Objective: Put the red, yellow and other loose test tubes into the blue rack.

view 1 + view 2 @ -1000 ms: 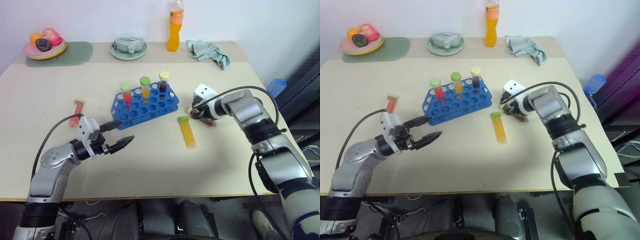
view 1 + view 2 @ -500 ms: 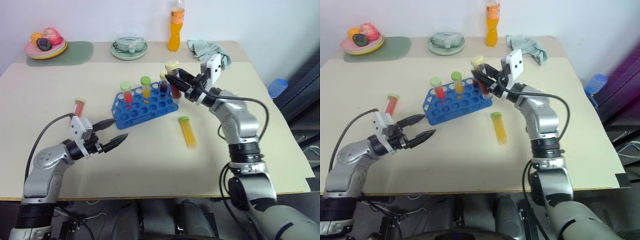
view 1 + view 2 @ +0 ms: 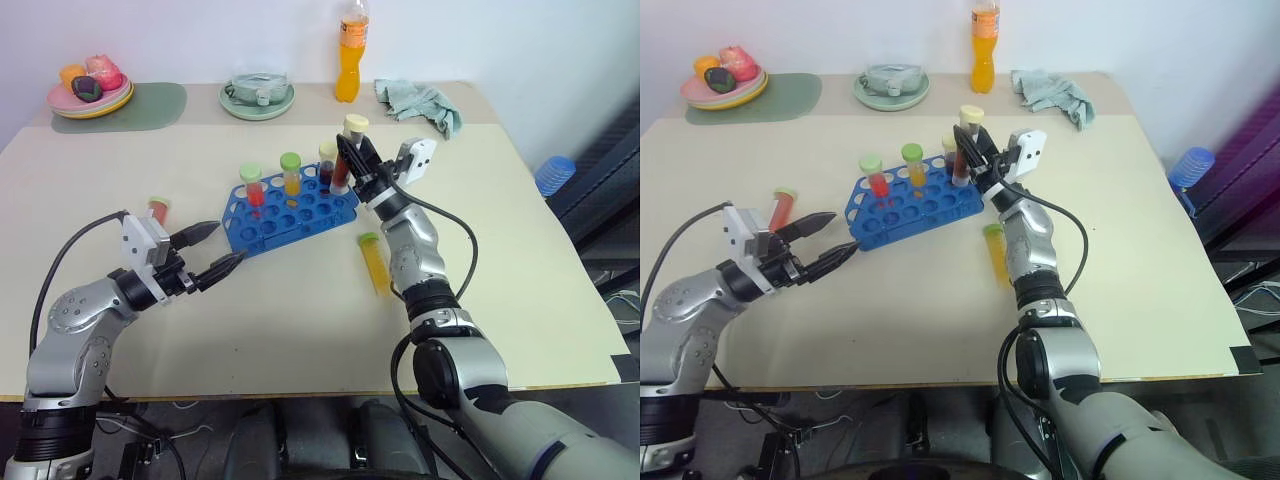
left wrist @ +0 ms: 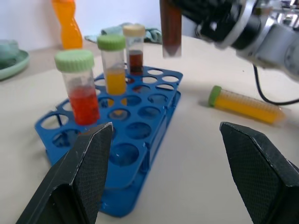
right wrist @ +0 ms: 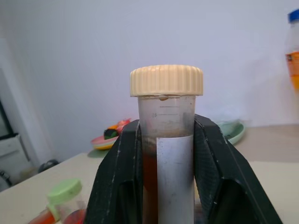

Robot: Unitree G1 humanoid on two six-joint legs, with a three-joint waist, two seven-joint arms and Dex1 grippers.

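Right gripper (image 3: 352,160): closed tight on a clear plastic test tube with a cream cap and dark brown liquid (image 3: 347,150), held upright just above the right end of the rack; its black fingers (image 5: 212,163) clamp the tube below the cap.
Left gripper (image 3: 212,250): jaws spread wide with nothing between them, hovering just off the rack's near left corner and pointing at it.
Blue plastic rack with round holes (image 3: 290,210): sits on the beige table (image 3: 300,320), near its middle.
Tubes in the rack: a green-capped tube of red liquid (image 3: 252,187), a green-capped tube of orange-yellow liquid (image 3: 291,173) and a cream-capped tube of dark liquid (image 3: 327,165), all upright along the far row.
Loose yellow tube with green cap (image 3: 375,262): lying flat on the table, near the rack's right end.
Loose red tube with green cap (image 3: 158,210): lying on the table left of the rack, partly hidden behind the left gripper's wrist.
Far edge of the table: an orange drink bottle (image 3: 349,55), a crumpled pale green cloth (image 3: 420,103), a green dish (image 3: 258,97) and a plate of toy food (image 3: 89,85).
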